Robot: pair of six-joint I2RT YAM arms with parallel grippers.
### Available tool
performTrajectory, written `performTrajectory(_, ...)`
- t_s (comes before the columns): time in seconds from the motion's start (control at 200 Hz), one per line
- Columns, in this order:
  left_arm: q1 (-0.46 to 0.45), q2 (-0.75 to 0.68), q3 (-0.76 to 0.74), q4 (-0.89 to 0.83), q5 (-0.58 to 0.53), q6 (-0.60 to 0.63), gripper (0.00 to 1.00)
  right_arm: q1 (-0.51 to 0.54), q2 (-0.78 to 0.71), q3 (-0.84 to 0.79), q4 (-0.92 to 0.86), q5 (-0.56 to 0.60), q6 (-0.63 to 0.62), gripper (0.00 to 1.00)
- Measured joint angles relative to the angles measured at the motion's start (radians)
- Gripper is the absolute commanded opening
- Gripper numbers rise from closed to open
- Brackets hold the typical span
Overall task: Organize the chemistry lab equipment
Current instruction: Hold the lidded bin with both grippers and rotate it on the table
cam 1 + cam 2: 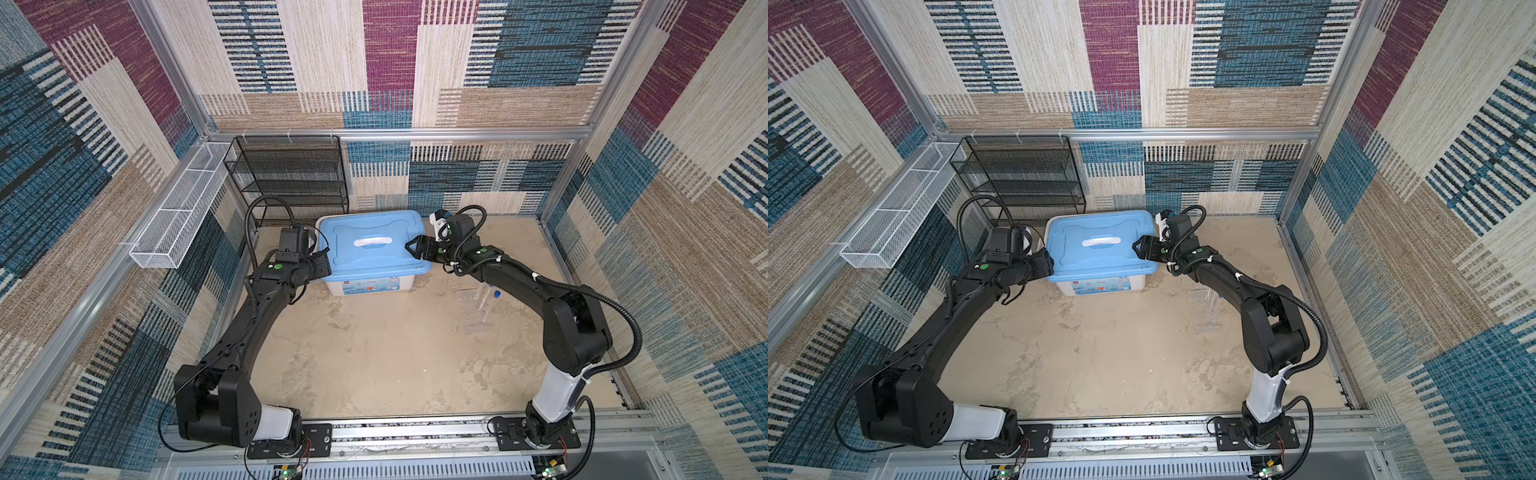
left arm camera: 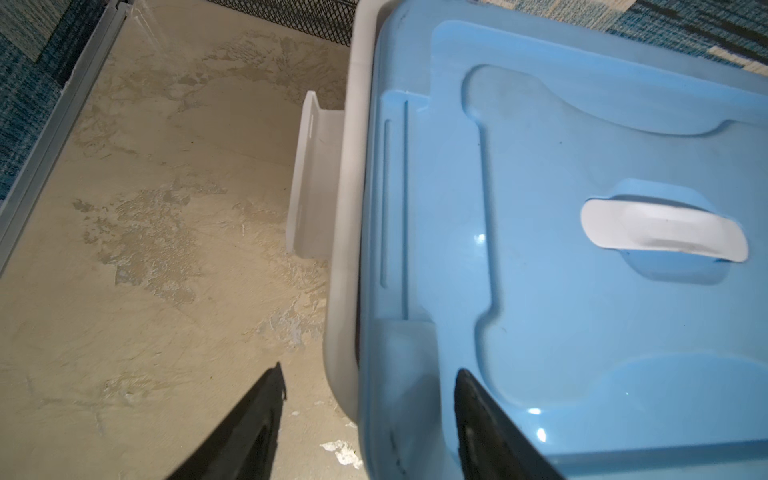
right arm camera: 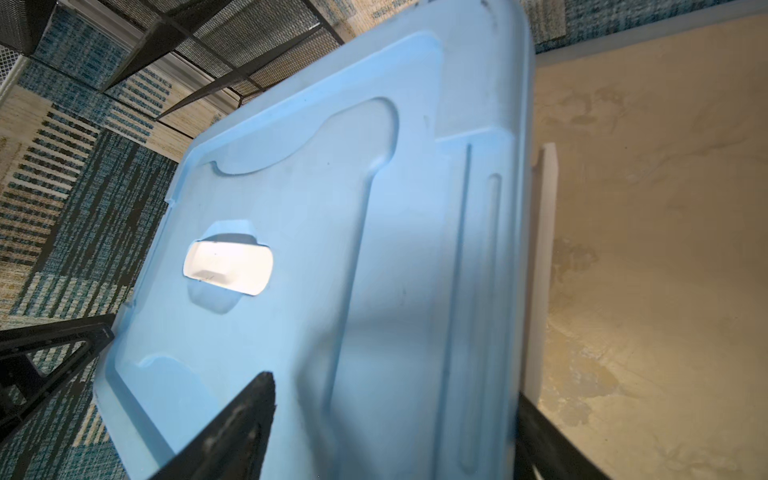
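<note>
A white bin [image 1: 365, 286] with a blue lid [image 1: 361, 226] sits at the middle of the tabletop's [image 1: 374, 357] back edge, and both arms have reached in to its two ends. The left gripper [image 1: 322, 266] is at the bin's left end. In its wrist view the left gripper [image 2: 368, 370] has its jaws apart and straddles the rim, one finger [image 2: 266, 399] over bare tabletop and the other over the lid, neither pressing on the plastic. A white latch [image 2: 311, 178] hangs open down that side of the bin.

The right gripper [image 1: 411, 246] is at the bin's right end, above the lid's edge. Seen from its wrist, the right gripper [image 3: 395, 382] also has its jaws wide apart, one finger [image 3: 249, 411] over the lid and the other out past its edge, gripping nothing. The lid's white handle [image 1: 372, 242] lies flat in the middle.

The clear tubes [image 1: 484, 305] lie on the tabletop toward its right edge, in front of the bin's right end and just beside the right arm's forearm. One blue cap [image 1: 496, 294] shows; how many tubes there are I cannot tell. A black mesh shelf [image 1: 286, 178] stands in the back left corner, and a white wire basket [image 1: 178, 210] hangs along the left wall.
</note>
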Motion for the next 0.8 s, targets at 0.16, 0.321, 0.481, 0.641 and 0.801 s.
performTrajectory(0.16,0.013,0.018,0.005,0.016,0.020,0.000,0.67,0.011,-0.014,0.012,-0.023,0.034,-0.005,0.85)
performTrajectory(0.321,0.021,0.016,-0.011,0.033,0.037,-0.001,0.67,0.018,0.000,0.064,-0.050,0.076,-0.023,0.86)
performTrajectory(0.481,0.035,0.004,-0.046,0.071,0.040,-0.011,0.73,0.039,0.002,0.066,-0.050,0.106,-0.050,0.86)
performTrajectory(0.641,0.046,0.000,-0.080,0.121,0.071,-0.033,0.75,0.043,-0.005,-0.001,0.006,0.132,-0.101,0.86)
performTrajectory(0.801,0.051,0.009,-0.106,0.180,0.126,-0.063,0.75,0.044,-0.053,-0.121,0.137,0.145,-0.148,0.86)
